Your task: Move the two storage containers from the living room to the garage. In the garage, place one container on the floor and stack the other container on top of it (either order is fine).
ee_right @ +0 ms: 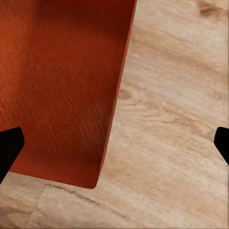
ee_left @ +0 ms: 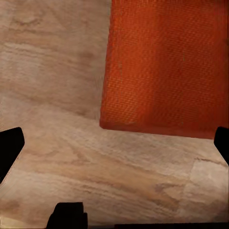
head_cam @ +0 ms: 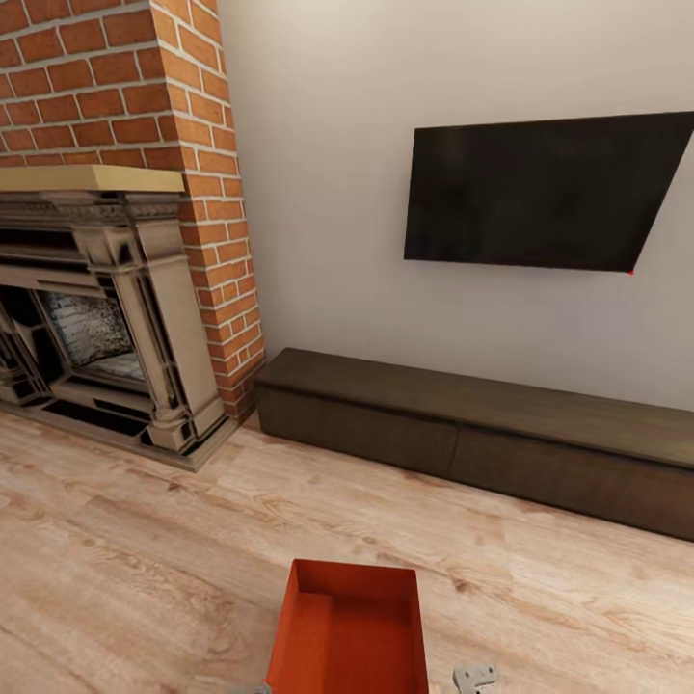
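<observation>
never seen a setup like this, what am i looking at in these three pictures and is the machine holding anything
This is a simulated wheeled robot with two arms, steered by a person. The big picture comes from a camera on its head, looking down into a living room: a brick fireplace, a black TV on the wall, a low dark cabinet under it, and a light wood floor.

The orange-red bin sits just ahead of the robot, between its arms.

The other two pictures come from cameras near each claw. The left claw looks down into the bin at its near left corner. The right claw sees into the bin past its wall.

Both claws are wide open, dark fingertips at the picture edges, and neither holds anything.
</observation>
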